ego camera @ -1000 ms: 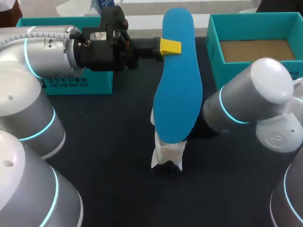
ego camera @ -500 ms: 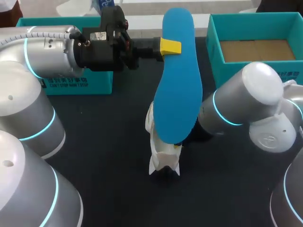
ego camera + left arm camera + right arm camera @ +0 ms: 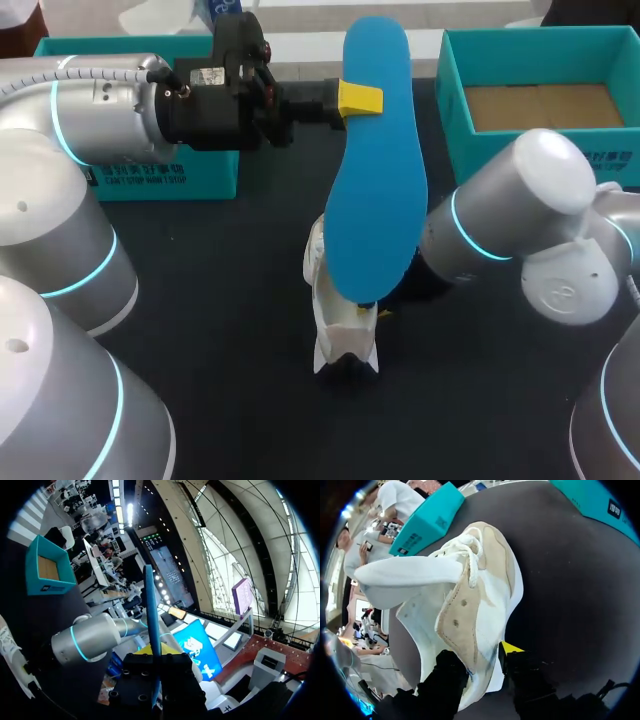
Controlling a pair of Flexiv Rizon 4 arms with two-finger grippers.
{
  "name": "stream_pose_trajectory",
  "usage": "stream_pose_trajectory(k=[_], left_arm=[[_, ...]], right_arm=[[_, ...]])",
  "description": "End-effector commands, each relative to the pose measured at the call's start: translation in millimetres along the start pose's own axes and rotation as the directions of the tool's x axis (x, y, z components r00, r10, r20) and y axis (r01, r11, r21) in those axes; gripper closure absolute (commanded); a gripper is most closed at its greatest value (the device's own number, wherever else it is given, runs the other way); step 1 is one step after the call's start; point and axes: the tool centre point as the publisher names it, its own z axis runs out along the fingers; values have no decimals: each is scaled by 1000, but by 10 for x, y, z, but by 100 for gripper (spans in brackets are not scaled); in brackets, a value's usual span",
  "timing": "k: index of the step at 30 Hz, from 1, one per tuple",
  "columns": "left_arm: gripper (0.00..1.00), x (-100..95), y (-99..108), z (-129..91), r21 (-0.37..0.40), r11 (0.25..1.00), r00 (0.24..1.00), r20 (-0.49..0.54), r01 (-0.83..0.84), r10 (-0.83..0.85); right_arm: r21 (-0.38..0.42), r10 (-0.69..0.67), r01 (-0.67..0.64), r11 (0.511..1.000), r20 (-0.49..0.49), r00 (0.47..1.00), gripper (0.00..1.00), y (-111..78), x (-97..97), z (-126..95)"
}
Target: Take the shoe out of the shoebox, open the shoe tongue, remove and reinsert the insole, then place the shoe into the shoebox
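My left gripper is shut on the upper edge of a blue insole, which hangs upright above the table's middle. In the left wrist view the insole stands edge-on between the fingers of that gripper. Below it a white and beige shoe rests on the dark table. My right arm comes in from the right, and the insole hides most of its gripper. In the right wrist view the shoe fills the picture, tongue and laces flopped out. Its side wall lies between the parted fingers of my right gripper, which is open.
An open teal shoebox with a brown cardboard floor stands at the back right. A second teal box sits at the back left, partly behind my left arm. The table around the shoe is bare dark cloth.
My right arm has swung a little left and the shoe has shifted left and tipped with it. The right fingers have parted. My left arm and the insole have not moved.
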Motion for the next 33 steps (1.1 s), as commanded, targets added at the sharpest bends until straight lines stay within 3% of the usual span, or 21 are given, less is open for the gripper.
stream_pose_trajectory(k=[1, 4, 9, 12, 33], left_arm=[[100, -8, -2, 29, 1, 1000, 1000, 1, 0, 0], [100, -8, -2, 29, 1, 1000, 1000, 1, 0, 0], [100, -8, -2, 29, 1, 1000, 1000, 1, 0, 0], [100, -8, -2, 29, 1, 1000, 1000, 1, 0, 0], [100, -8, -2, 29, 1, 1000, 1000, 1, 0, 0]], right_arm=[[12, 1, 0, 1000, -41, 999, 0, -18, 0, -91], [29, -5, 7, 1000, -62, 998, 0, -5, 23, -190], [-18, 4, -7, 1000, -174, 985, 0, -2, 73, -394], [7, 11, -10, 1000, -207, 978, 0, -18, 97, -506], [7, 11, -10, 1000, -207, 978, 0, -18, 97, -506]])
